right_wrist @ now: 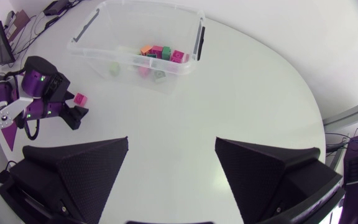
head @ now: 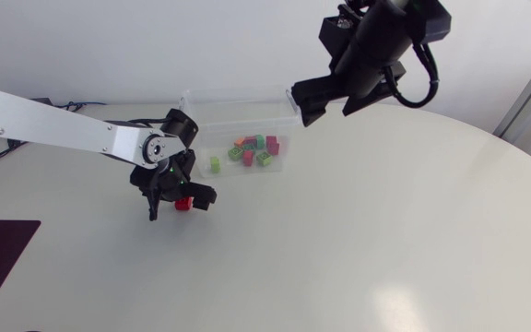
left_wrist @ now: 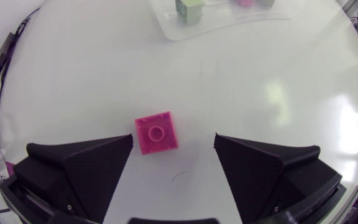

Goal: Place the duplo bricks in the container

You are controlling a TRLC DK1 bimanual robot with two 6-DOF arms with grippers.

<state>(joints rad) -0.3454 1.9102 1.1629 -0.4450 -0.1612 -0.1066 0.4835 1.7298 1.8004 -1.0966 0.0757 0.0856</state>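
**One brick short of a full box**

Most of the job looks done. A heap of duplo bricks (head: 254,148) – green, red, orange, pink – already lies inside the clear plastic container (head: 238,109), with a lone green brick (head: 215,164) a little apart from the heap, also inside as far as I can see.

Only one piece that I can find is out on the white table (head: 385,231): a square pink duplo brick (left_wrist: 157,132). It lies flat, open underside up, between the fingers of the left gripper (left_wrist: 173,140). Those fingers stand wide apart. The brick is just beside one finger and well clear of the other, and from here I cannot tell whether it touches the near one. It is framed, not gripped. The container's near corner is a short way ahead of that hand.

The right gripper (right_wrist: 171,142) hangs high above the table near the container's far end. Its fingers are spread wide with nothing between them, and it is well apart from the pink brick.

What is left, by my reckoning, is one short cycle – close on the pink brick, lift it, carry it forward over the container's rim and let go. If no brick is hidden behind the arms, that finishes the task.
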